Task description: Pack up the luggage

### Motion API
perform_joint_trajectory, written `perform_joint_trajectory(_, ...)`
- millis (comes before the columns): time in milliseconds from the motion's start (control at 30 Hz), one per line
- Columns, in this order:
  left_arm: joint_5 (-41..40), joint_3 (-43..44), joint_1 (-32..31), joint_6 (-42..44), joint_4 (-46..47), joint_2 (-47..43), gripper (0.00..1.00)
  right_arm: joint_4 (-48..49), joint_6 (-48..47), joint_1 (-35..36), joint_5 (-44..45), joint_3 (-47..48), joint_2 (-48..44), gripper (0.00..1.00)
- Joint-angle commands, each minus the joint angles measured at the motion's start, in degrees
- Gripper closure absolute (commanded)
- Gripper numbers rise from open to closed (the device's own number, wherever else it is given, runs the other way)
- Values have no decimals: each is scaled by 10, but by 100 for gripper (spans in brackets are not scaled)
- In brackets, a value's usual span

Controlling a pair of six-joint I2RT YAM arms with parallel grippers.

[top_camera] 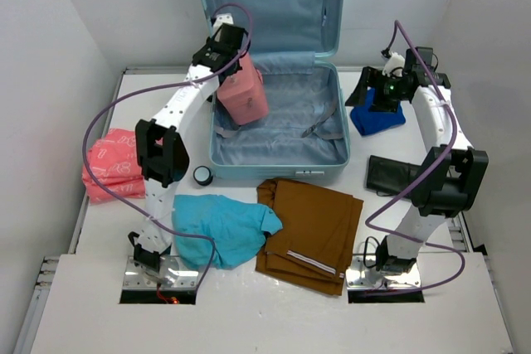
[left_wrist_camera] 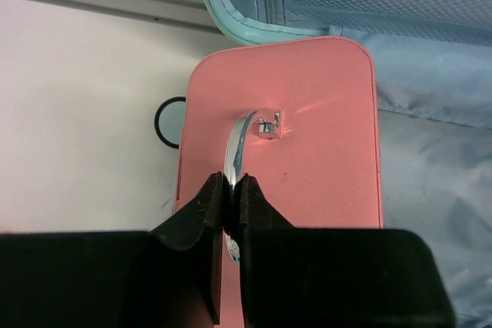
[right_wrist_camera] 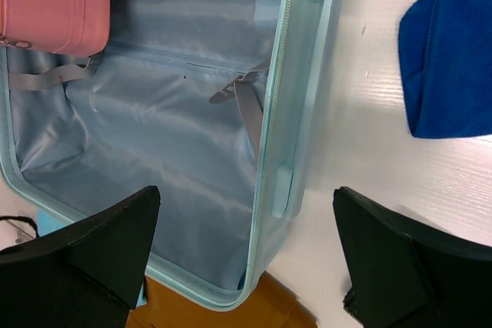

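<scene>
Over the 9 o'clock side of the open luggage (top_camera: 290,118) at 12 o'clock on the desk (top_camera: 99,223), lower pink case (left_wrist_camera: 307,113) level with left fingers (left_wrist_camera: 211,207) pinched nearly shut on its chrome handle (left_wrist_camera: 234,144); leave right fingers (right_wrist_camera: 100,247), wide apart and empty, at 3 o'clock.

No legible txt, labels or nos. anywhere.

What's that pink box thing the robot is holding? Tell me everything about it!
The pink case is a small box with rounded corners and a smooth, slightly grained skin. A shiny curved metal handle sits on its top, and the left gripper is shut on that handle. The case is tilted, over the left side of the open luggage, above its grey-blue lining. Whether its bottom rests on the lining cannot be told.
</scene>
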Motion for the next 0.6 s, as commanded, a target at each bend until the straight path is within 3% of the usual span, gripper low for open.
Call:
perform_joint_trajectory(0, -37, 0, 8, 10, 100, -33, 100, 4, -4, 5, -4, 19, -2, 6)
perform_joint_trajectory(300, -94, -47, -53, 121, 135, -38, 100, 1, -3, 5, -4, 26, 1, 6)
perform_joint_trajectory(400, -85, -69, -59, 127, 140, -38, 89, -2, -8, 5, -4, 26, 1, 6)
perform_joint_trajectory(533, -55, -93, -65, 127, 147, -44, 62, -6, -15, 4, 0, 27, 0, 5)
perform_joint_trajectory(567, -38, -98, -65, 127, 147, -44, 49, -7, -16, 5, 0, 27, 0, 5)
